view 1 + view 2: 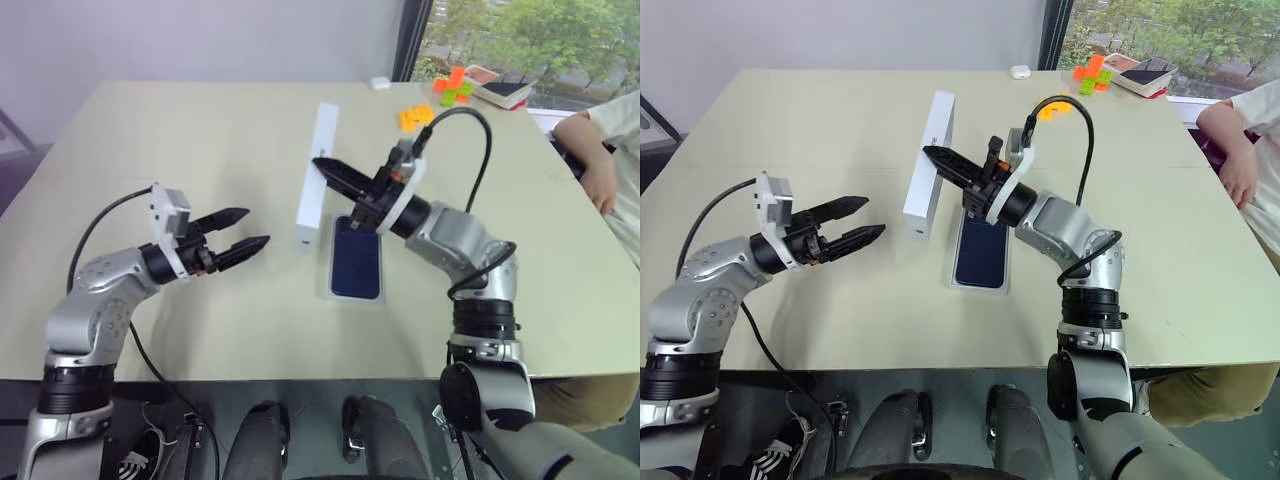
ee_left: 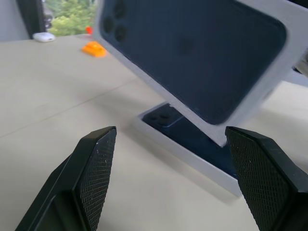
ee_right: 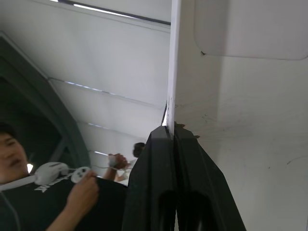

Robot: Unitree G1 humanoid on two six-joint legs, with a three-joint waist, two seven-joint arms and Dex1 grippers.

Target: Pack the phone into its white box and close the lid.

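Beige tabletop (image 1: 200,150) is carrying the job, and I'm judging it past halfway: the phone (image 1: 356,262) is lying in the white box (image 1: 329,290) near centre. I'm pinching the lid (image 1: 316,180) by its wall in the right gripper (image 1: 328,166), holding it on edge, left of and partly above the box; lowering it is what's left. My left gripper (image 1: 245,229) is hovering spread and empty. Left wrist view is giving me the lid's printed phone face; right wrist view, its pale inside.

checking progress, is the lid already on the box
No, the lid stands on edge, pinched by the right end effector, beside the phone in the box.
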